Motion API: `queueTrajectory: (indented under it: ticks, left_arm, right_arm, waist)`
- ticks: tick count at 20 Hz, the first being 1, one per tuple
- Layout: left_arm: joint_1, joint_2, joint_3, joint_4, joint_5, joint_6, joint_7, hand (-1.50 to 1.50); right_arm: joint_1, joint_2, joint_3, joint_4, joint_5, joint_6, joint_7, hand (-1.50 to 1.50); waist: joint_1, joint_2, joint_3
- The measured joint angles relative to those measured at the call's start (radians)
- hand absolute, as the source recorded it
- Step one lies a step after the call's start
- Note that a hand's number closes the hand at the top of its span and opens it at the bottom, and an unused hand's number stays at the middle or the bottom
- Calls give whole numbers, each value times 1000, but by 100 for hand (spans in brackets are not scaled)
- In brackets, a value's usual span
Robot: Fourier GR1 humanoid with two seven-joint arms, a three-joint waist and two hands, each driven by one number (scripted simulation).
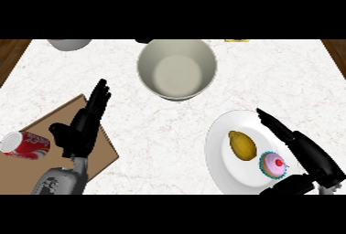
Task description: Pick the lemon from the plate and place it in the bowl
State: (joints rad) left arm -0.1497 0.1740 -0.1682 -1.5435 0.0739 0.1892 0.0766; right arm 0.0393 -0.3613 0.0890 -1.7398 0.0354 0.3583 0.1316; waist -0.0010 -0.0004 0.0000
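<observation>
1 lemon, 1 cupcake on plate; 1 bowl.

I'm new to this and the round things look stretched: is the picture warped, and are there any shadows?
Head view: the white round plate and large cream bowl look taller than wide, so the view stretches them; soft shadow lies inside the bowl and a thin one under its near rim; the yellow lemon shows no glare.
</observation>
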Motion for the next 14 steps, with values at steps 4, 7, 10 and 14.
queueTrajectory:
  ticks: [4,7,10,14]
  left_arm:
    - [-24,-18,33,40,-16,-25,-16,0]
    - [-23,-17,50,25,-19,-48,2,0]
    - [-25,-39,54,31,-43,-46,-2,0]
    - [-11,-59,43,20,-67,-44,0,0]
  right_arm:
    - [-20,47,-6,59,38,7,-25,-150]
    - [-29,77,-8,109,73,1,-59,-150]
    - [-59,86,-31,181,100,9,-102,-150]
    - [-65,108,-8,222,201,-47,-123,-150]
  waist:
    - [0,0,0]
    - [1,0,0]
    - [1,0,0]
    - [2,0,0]
